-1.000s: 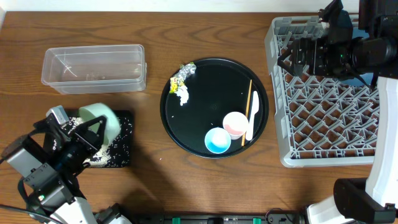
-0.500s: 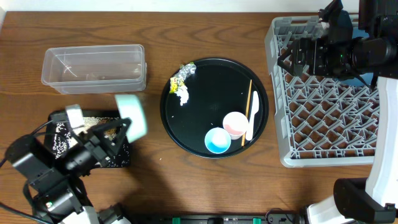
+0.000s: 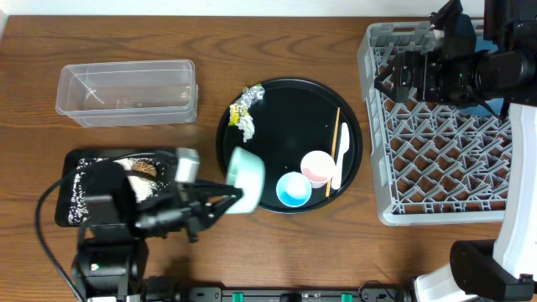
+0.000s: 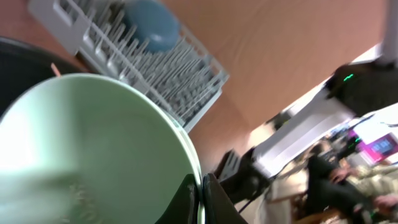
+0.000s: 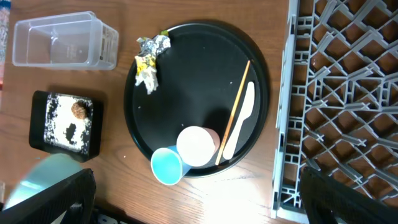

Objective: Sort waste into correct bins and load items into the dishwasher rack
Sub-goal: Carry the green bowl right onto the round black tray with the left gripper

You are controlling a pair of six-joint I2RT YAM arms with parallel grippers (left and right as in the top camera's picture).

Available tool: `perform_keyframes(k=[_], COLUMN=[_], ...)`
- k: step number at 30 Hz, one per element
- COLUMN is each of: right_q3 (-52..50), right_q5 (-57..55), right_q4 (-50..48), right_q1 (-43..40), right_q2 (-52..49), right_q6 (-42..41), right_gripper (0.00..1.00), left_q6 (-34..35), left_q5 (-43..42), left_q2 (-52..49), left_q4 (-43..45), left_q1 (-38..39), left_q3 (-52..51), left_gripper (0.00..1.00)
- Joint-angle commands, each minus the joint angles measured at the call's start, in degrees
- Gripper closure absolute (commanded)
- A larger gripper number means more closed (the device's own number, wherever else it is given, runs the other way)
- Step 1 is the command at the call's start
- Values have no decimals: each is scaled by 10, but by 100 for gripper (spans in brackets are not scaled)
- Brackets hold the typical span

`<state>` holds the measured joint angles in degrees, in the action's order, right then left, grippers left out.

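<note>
Overhead: the left gripper [image 3: 225, 199] is clenched on the rim of the pale green bowl [image 3: 246, 174]. The bowl hangs tilted over the left edge of the round black tray [image 3: 289, 113], well apart from the dishwasher rack [image 3: 436, 159]. The right gripper [image 3: 388, 80] hangs over the rack's far corner, jaws released and holding nothing. The likely trouble is the grip: a thin pinch on a smooth, curved lip could let the bowl swing or slip. A low pass across the tray could knock the pink cup [image 3: 317, 167] or the light blue cup [image 3: 294, 188]. Both are light, round and standing close together beside the white knife [image 3: 341, 155] and thin chopsticks [image 3: 336, 149]. White rice grains and a brown lump [image 3: 144, 168] lie in the shallow black tray [image 3: 69, 197]. The clear tub [image 3: 126, 91] looks nearly bare, and crumpled foil [image 3: 246, 104] lies on the round tray.

Left wrist: the bowl's matte, pale inside fills the view, its rim caught between dark fingertips [image 4: 186, 190]. Beyond it, the dark blue plate [image 4: 149, 26] stands among the rack's grey pegs.

Right wrist: both fingers sit at the picture's lower corners, wide apart. The wood-grain table [image 5: 205, 11] and the rack's open lattice show clearly.
</note>
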<state>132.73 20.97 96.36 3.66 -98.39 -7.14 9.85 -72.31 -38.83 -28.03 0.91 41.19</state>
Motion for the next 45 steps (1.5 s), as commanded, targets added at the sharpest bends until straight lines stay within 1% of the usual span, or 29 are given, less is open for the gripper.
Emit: perform_keyframes(k=[1, 4, 6, 8, 11, 12, 17, 22, 25, 31, 36, 42, 45], right_q3=[-1, -1, -1, -1, -1, -1, -1, -1, -1, -1, -1, -1, -1], right_q5=[0, 0, 0, 0, 0, 0, 0, 0, 0, 0, 0, 0, 0], right_q4=[-1, -1, -1, -1, -1, -1, -1, -1, -1, -1, -1, -1, -1], right_q1=[8, 8, 8, 8, 8, 8, 8, 8, 8, 8, 8, 8, 8], right_q2=[2, 2, 2, 2, 2, 2, 2, 2, 2, 2, 2, 2, 2], right_q6=[6, 6, 6, 5, 6, 6, 6, 5, 6, 6, 5, 6, 6], right_gripper=[1, 1, 1, 1, 1, 1, 1, 1, 1, 1, 1, 1, 1], left_q6=[-14, -14, -14, -19, -59, -67, -69, -69, -93, -152, -149, -141, -141], left_q5=[188, 306, 364, 388, 390, 403, 537, 657, 720, 782, 837, 836, 807], left_q2=[4, 3, 0, -7, -19, -21, -22, -37, -70, -172, -241, -241, -238], left_q4=[2, -9, -21, -30, -43, -50, -80, -80, -77, -50, -31, 6, 9], left_q1=[85, 138, 160, 179, 213, 226, 292, 350, 375, 395, 395, 394, 394], left_q3=[13, 13, 13, 13, 13, 13, 13, 13, 13, 13, 13, 13, 13], left_gripper=[94, 94, 94, 94, 94, 94, 94, 94, 94, 94, 94, 94, 94])
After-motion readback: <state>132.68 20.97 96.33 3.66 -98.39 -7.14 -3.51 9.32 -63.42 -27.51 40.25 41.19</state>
